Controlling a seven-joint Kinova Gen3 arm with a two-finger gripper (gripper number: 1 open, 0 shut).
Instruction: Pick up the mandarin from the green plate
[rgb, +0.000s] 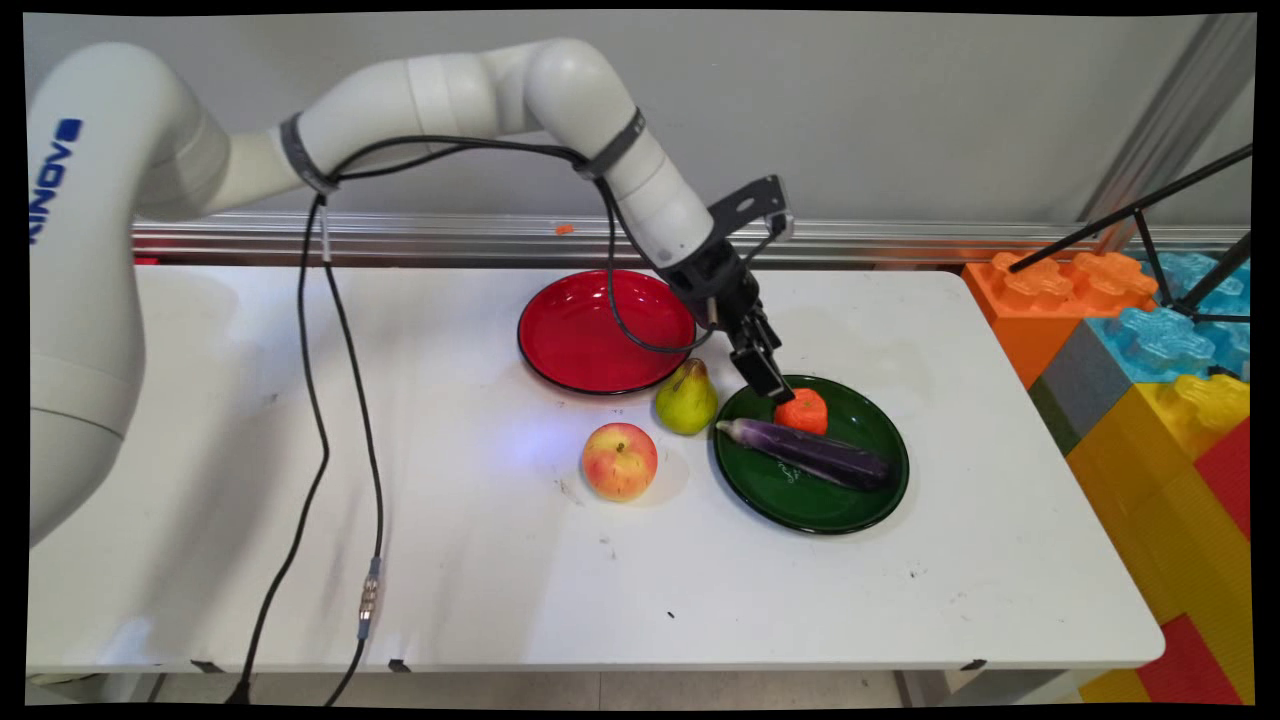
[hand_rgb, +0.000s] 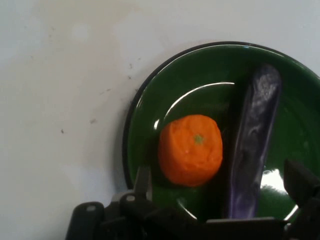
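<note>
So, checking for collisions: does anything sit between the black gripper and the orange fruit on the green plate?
Nothing visible does: the black two-finger gripper hangs just above the round orange fruit; the long purple eggplant lies beside it.

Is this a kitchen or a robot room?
Probably a robot lab, not a kitchen: a white arm with cables works over a bare white table, and giant toy blocks are stacked beside it.

Pear (rgb: 686, 398) and apple (rgb: 620, 460) seemingly crowding plate's (rgb: 800, 505) left.
</note>
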